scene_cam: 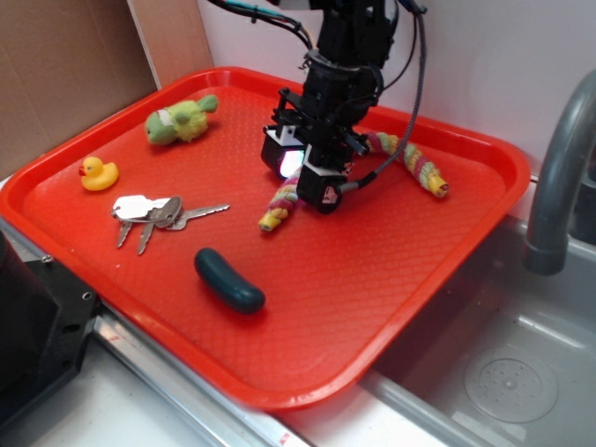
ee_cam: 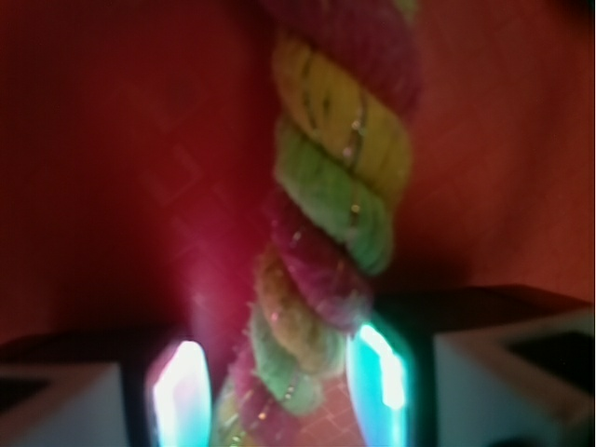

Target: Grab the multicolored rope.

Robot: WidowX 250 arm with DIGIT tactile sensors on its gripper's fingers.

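Observation:
The multicolored rope (scene_cam: 282,198) lies curved on the red tray (scene_cam: 372,307), its yellow, pink and green twists running from the tray's middle to a far end at the back right. My gripper (scene_cam: 300,174) is lowered over the rope's left half, hiding its middle. In the wrist view the rope (ee_cam: 340,177) runs up between my fingers, and the gripper (ee_cam: 279,386) is open and straddles it. The rope sits close to the right pad (ee_cam: 380,377), with a gap of red tray showing beside the left pad (ee_cam: 182,391).
On the tray's left are a fuzzy green plush toy (scene_cam: 182,119), a yellow rubber duck (scene_cam: 99,173) and a bunch of keys (scene_cam: 154,214). A dark teal pickle-shaped item (scene_cam: 228,279) lies in front. A sink basin (scene_cam: 521,372) and grey faucet (scene_cam: 559,168) are to the right.

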